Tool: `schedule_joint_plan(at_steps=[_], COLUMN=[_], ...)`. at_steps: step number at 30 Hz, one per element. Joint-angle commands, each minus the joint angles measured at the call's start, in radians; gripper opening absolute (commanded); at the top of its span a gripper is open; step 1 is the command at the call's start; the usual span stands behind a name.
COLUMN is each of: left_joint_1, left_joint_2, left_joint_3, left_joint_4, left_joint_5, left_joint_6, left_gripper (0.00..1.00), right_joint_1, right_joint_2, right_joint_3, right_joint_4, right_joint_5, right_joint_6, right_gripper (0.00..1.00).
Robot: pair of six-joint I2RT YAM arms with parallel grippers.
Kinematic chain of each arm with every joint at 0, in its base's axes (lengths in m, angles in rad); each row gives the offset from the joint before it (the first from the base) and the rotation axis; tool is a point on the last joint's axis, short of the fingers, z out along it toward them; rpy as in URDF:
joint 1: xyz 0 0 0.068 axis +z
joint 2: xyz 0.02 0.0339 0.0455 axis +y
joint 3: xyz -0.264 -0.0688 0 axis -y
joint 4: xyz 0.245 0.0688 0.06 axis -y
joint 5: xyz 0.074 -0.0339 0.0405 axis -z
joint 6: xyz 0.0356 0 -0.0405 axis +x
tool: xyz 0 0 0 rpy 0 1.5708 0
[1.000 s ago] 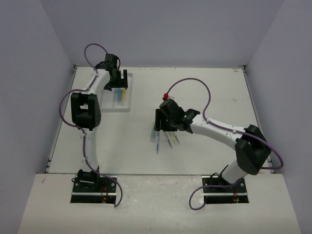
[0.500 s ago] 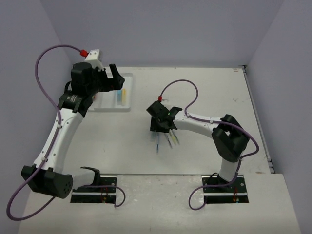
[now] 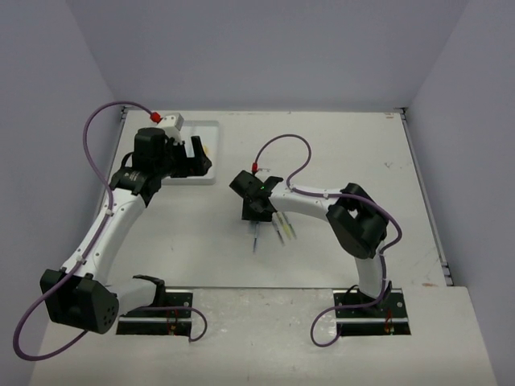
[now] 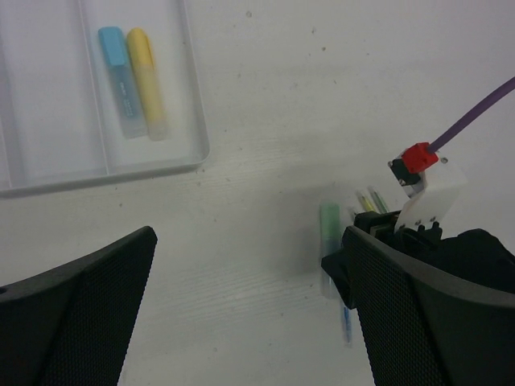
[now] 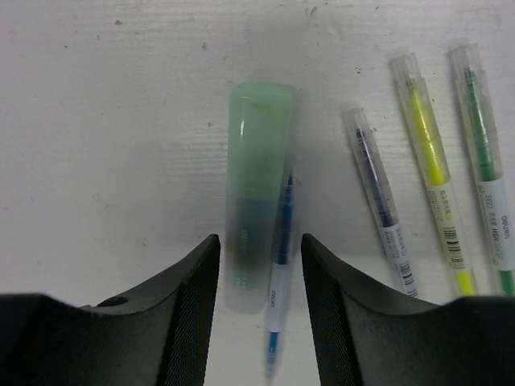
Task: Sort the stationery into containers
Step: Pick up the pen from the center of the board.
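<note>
Right pincer (image 5: 259, 318) open, gripping nothing; you have the green highlighter (image 5: 256, 193) and a thin blue pen (image 5: 280, 265) lying on the desk (image 5: 96, 121) between its fingers (image 5: 189, 322). Left pincer (image 4: 249, 322) wide open, empty, near the tray (image 4: 193, 133), where blue highlighter (image 4: 117, 68) and yellow highlighter (image 4: 149, 80) lie side by side.

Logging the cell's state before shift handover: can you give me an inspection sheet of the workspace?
Surface: white table, a few small specks.
Job's things: blue highlighter and yellow highlighter side by side in one compartment of the white tray; green highlighter and four thin pens loose on the table.
Clutter: nothing seen.
Grippers: left tool open and empty above the table; right tool open, straddling the green highlighter.
Cables: a purple cable arched over each arm.
Surroundings: plain walls on three sides.
</note>
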State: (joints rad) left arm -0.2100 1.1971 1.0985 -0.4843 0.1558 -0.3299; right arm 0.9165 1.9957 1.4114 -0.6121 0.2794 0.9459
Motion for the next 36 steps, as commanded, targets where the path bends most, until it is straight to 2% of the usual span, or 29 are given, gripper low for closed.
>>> schedule_joint_plan(at_steps=[1, 6, 15, 21, 36], left_joint_1=[-0.003, -0.002, -0.003, -0.002, -0.003], left_joint_2=[-0.051, -0.067, -0.057, -0.057, -0.06], left_joint_3=[-0.017, -0.039, -0.054, -0.055, -0.059], left_joint_4=[0.056, 0.061, 0.072, 0.072, 0.069], left_joint_5=[0.037, 0.031, 0.06, 0.064, 0.058], left_joint_6=[0.008, 0.011, 0.011, 0.014, 0.02], left_gripper=[1.0, 1.0, 1.0, 1.0, 1.0], right_joint_1=[0.012, 0.016, 0.039, 0.043, 0.042], right_joint_2=[0.041, 0.079, 0.014, -0.003, 0.114], right_joint_3=[0.069, 0.084, 0.133, 0.154, 0.199], right_joint_4=[-0.041, -0.064, -0.156, -0.145, -0.139], right_joint_5=[0.053, 0.068, 0.193, 0.168, 0.121], right_joint_6=[0.033, 0.046, 0.053, 0.019, -0.004], right_gripper=[0.46, 0.44, 0.47, 0.47, 0.45])
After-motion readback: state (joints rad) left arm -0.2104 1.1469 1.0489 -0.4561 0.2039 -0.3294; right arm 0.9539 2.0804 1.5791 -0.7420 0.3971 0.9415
